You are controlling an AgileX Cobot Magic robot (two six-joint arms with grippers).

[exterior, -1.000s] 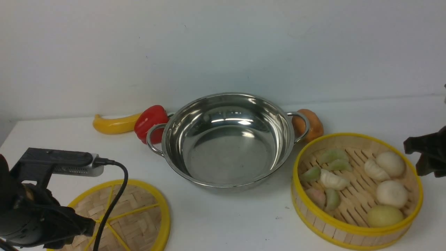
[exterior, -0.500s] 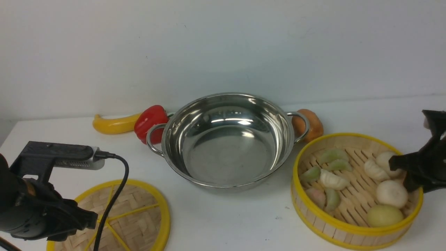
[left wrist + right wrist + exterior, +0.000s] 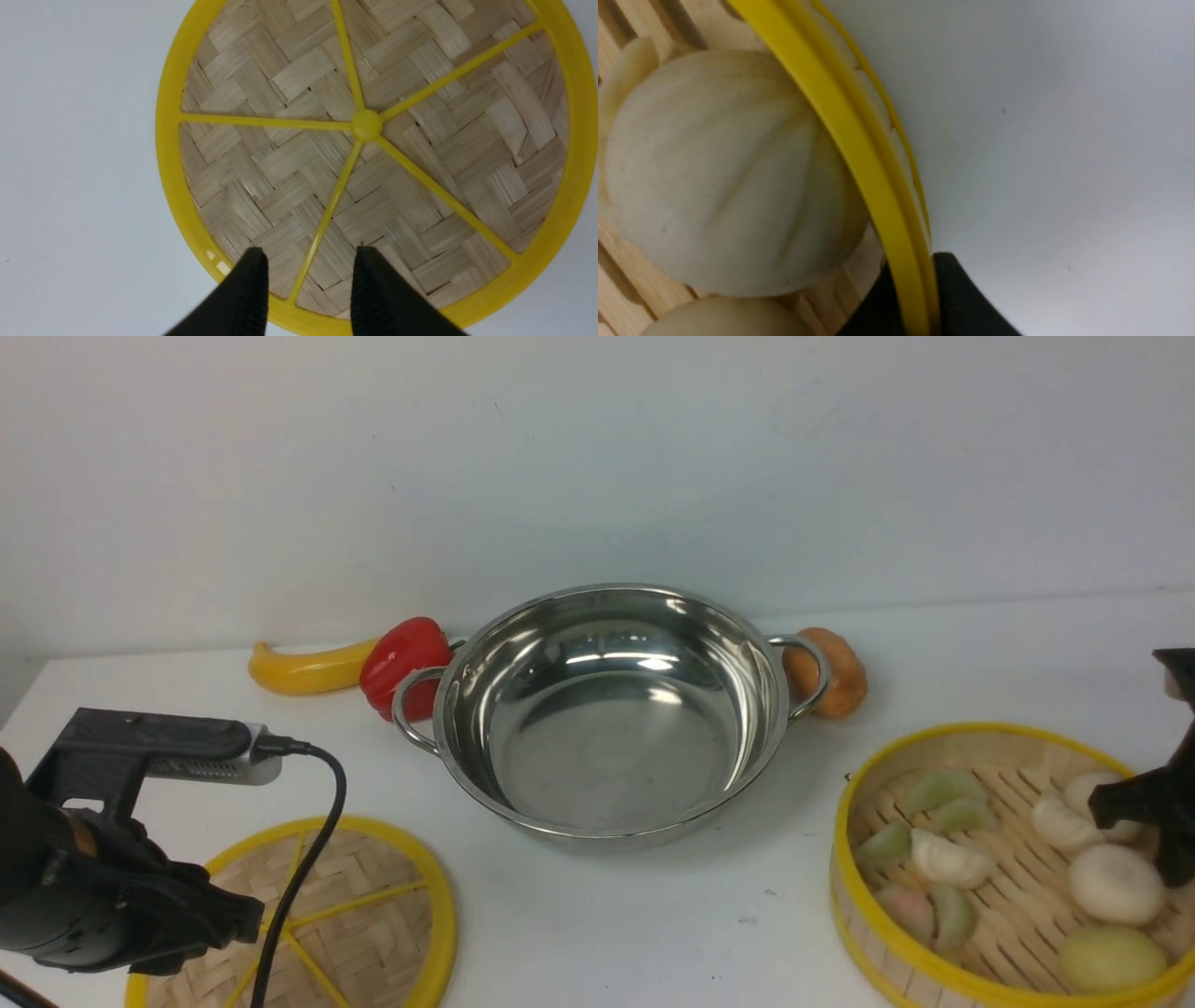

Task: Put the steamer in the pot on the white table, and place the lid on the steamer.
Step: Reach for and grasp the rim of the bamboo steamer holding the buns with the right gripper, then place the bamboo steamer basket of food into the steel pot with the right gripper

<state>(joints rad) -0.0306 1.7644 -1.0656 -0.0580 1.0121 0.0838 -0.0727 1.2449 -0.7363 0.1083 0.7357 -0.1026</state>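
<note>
Right gripper [image 3: 920, 275]: jaws nearly closed, pinching the steamer [image 3: 971, 732] by its yellow rim, one finger inside the wall and one outside, both pressed to it.

Left gripper [image 3: 308, 275]: jaws parted, holding nothing, poised over the lid [image 3: 364, 154] near its edge with one yellow spoke showing between the fingers. The fingers were clear of the weave.

Steamer stood at the near right of the white table [image 3: 653, 933], open side up, well apart from the pot [image 3: 597, 747]. Round, so no long axis; floor slats ran on a diagonal in the front view. Whether its base touched the table could not be told.

Steamer held white buns [image 3: 1116, 884], a yellowish bun [image 3: 1111, 957], green dumplings [image 3: 938, 791], a white dumpling [image 3: 950, 859] and a pink dumpling [image 3: 904, 907].

Pot sat at centre, upright, handles to left and right, its inside bare steel.

Lid lay flat at near left, knob up.

Beside the pot's left handle: red pepper [image 3: 403, 663], yellow squash [image 3: 303, 670]. Behind the right handle: an orange-brown lump [image 3: 840, 672].
</note>
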